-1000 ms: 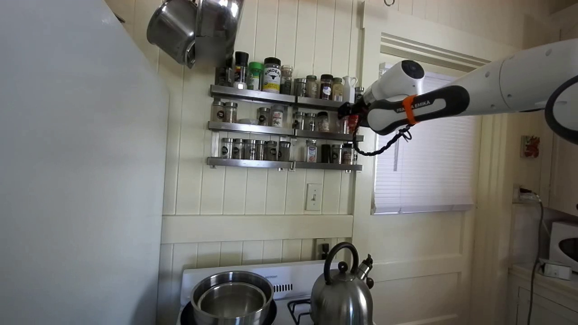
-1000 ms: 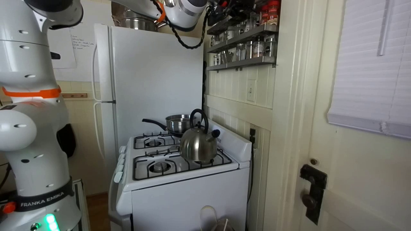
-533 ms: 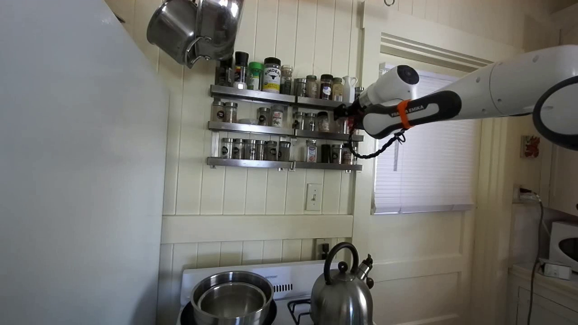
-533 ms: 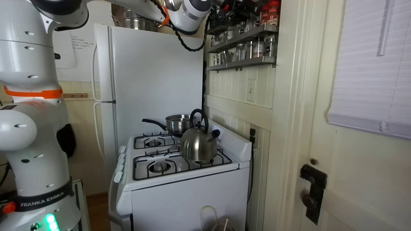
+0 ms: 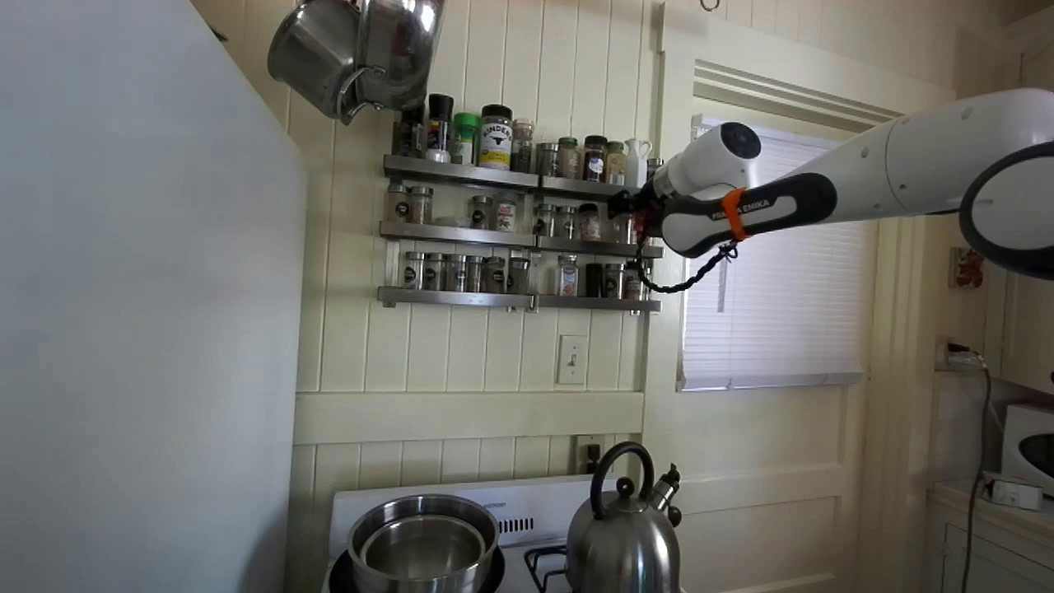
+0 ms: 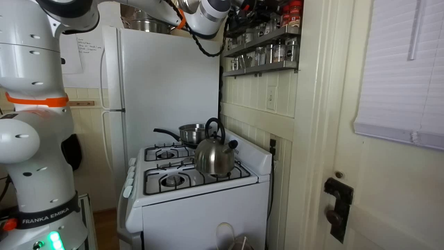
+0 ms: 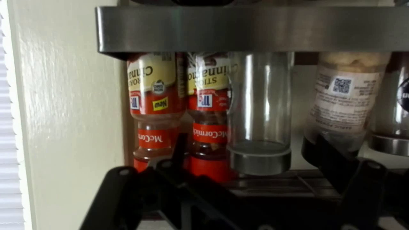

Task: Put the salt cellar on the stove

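The stove is white and stands below the shelves; its back panel also shows in an exterior view. No jar can be surely told as the salt cellar. A clear, empty-looking glass jar with a steel lid stands on the middle shelf, upside down in the wrist view. My gripper is open, one black finger on each side of this jar's lid end, with gaps on both sides. In both exterior views the gripper is at the middle shelf's door-side end; its fingers are unclear there.
Steel shelves hold several spice jars. Two red-capped cinnamon bottles and a garlic powder jar flank the glass jar. The shelf edge crosses the wrist view. A kettle and steel pot stand on the stove.
The arm and gripper have moved slightly toward the shelves, with only a small shift in the last half second. The jars and stove things have not moved.
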You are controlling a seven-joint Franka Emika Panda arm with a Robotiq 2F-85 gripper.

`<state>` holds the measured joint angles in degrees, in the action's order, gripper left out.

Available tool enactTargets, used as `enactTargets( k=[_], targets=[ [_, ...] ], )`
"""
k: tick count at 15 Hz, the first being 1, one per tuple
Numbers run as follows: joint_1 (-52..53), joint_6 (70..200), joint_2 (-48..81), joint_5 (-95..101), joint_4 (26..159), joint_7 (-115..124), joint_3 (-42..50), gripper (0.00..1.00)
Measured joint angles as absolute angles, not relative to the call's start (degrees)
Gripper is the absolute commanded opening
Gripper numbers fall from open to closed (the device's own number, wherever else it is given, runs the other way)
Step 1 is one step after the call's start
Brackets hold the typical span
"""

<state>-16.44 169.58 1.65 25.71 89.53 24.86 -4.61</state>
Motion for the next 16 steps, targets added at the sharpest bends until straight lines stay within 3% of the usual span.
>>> enactTargets(
  k=[1, 2, 4, 10, 16],
  targets=[
    [-16.4, 169.6, 1.8, 26.1, 89.4, 25.1, -4.6, 0.97],
    [-16.4, 169.6, 2.0, 26.3, 89.2, 25.4, -4.6, 0.74],
    [-16.4, 169.6, 2.4, 26.6, 88.9, 25.8, -4.6, 0.72],
    [-16.4, 169.6, 3.2, 29.2, 88.4, 27.8, -4.4, 0.24],
    [-16.2, 169.1, 2.8, 34.6, 88.3, 33.6, -4.2, 0.23]
  ],
)
